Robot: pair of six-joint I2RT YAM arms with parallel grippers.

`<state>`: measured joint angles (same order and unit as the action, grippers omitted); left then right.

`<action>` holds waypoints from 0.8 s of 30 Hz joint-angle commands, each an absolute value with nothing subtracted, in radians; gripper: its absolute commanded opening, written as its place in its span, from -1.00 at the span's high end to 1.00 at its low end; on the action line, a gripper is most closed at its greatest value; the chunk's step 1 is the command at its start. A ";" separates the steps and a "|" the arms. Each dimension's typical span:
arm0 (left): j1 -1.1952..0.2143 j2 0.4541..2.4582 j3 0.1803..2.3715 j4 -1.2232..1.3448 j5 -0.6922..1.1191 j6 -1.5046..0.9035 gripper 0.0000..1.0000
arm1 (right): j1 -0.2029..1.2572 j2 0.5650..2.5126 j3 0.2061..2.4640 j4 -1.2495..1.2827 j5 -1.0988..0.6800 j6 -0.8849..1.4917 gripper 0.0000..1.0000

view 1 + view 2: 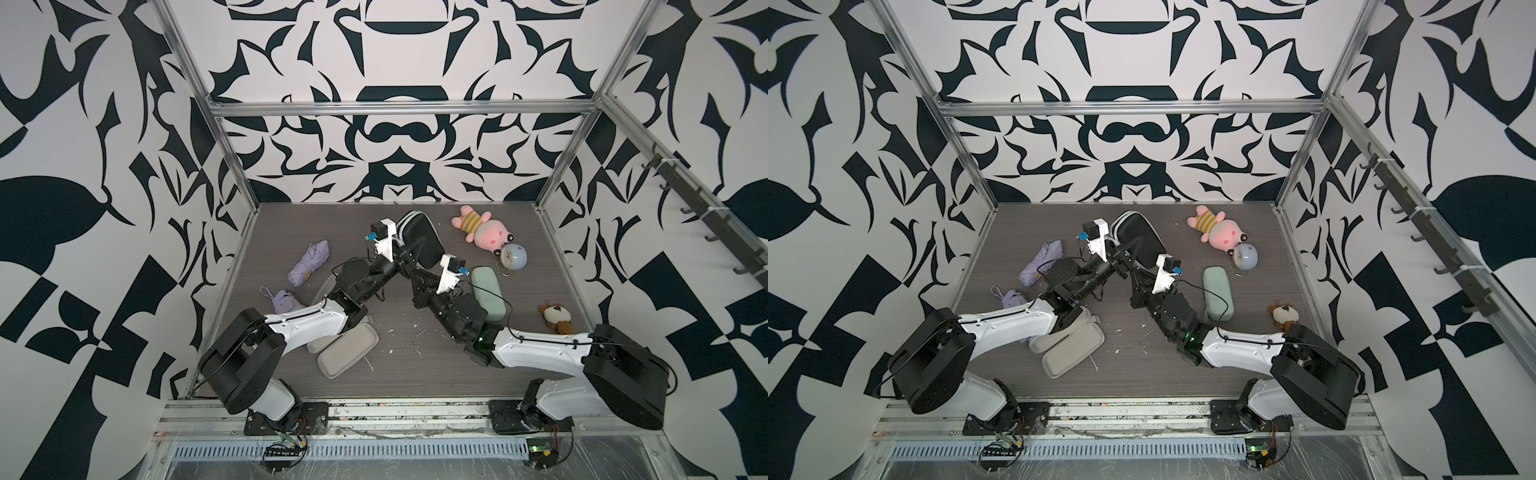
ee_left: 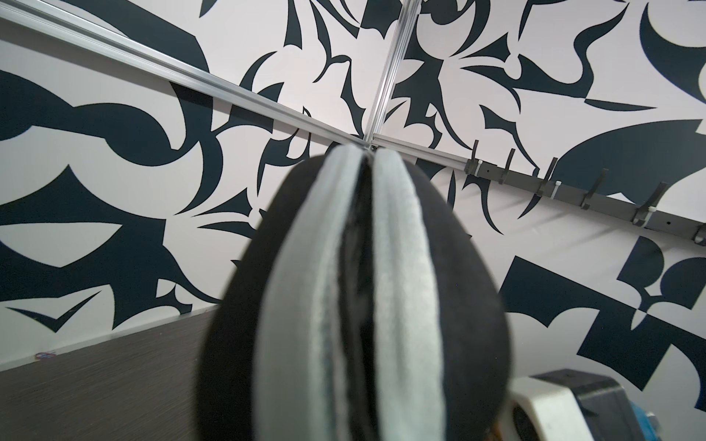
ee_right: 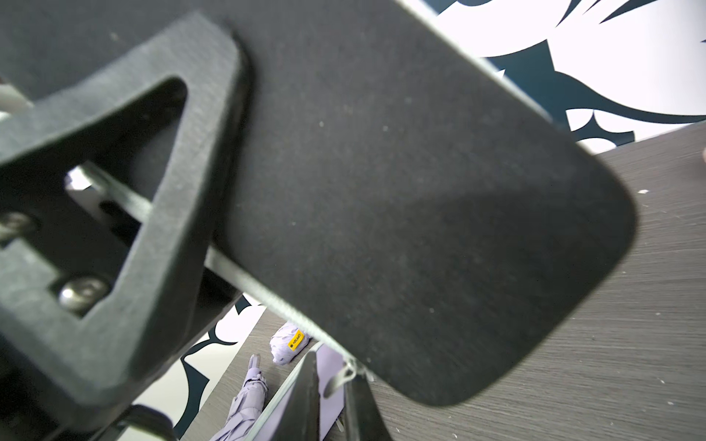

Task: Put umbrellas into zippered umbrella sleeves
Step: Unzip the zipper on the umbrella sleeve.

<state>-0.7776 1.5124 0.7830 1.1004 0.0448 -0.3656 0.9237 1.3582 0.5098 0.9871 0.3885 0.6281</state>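
Note:
The black sleeve [image 1: 422,232] [image 1: 1140,237] is held off the table at the back middle, upright. My left gripper [image 1: 411,247] is shut on its side; one left finger [image 3: 183,214] presses flat against the shell [image 3: 420,191]. In the left wrist view the sleeve [image 2: 248,305] is edge-on, its grey rims slightly apart with something dark between them. My right gripper [image 3: 331,397] [image 1: 405,266] is closing around a pale cord loop at the sleeve's edge. Two lilac umbrellas [image 1: 309,264] [image 1: 284,300] lie at the left. A shut mint sleeve [image 1: 488,293] lies to the right.
An open sleeve with grey lining [image 1: 347,351] lies under my left arm near the front. A pink plush toy [image 1: 484,230], a pale-blue clock [image 1: 513,257] and a small brown plush [image 1: 555,318] sit at the right. Patterned walls enclose the table [image 1: 415,374].

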 commanded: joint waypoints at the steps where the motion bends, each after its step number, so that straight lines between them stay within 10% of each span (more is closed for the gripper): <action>1: -0.784 1.502 0.785 1.179 0.049 -0.367 0.94 | 0.910 1.326 0.550 0.976 0.483 0.682 0.75; 24: -0.755 1.374 0.835 0.927 0.094 -0.365 0.93 | 0.683 1.206 0.431 0.632 0.417 0.643 1.00</action>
<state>-0.7784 1.4776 0.7914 0.9512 0.0578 -0.3614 0.8139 1.2270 0.4549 0.7639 0.2138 0.6697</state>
